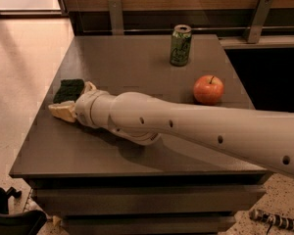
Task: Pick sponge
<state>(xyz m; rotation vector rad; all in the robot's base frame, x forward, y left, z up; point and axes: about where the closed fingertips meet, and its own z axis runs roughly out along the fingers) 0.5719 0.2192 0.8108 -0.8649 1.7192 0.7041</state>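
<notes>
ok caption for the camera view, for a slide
Pincer at the sponge by the table's left edge, can and apple farther back.

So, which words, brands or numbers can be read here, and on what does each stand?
Green can: print on its side, too blurred to read.
Sponge, apple, table: no text.
Gripper, beside the sponge near the table's left edge: no text.

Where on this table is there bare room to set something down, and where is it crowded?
Bare table: the back-left stretch between the sponge and the can; the middle, bordered by can, apple and the arm; the front strip between arm and table edge. Crowded: the left edge, where the open gripper sits at the sponge, and the arm's diagonal.
</notes>
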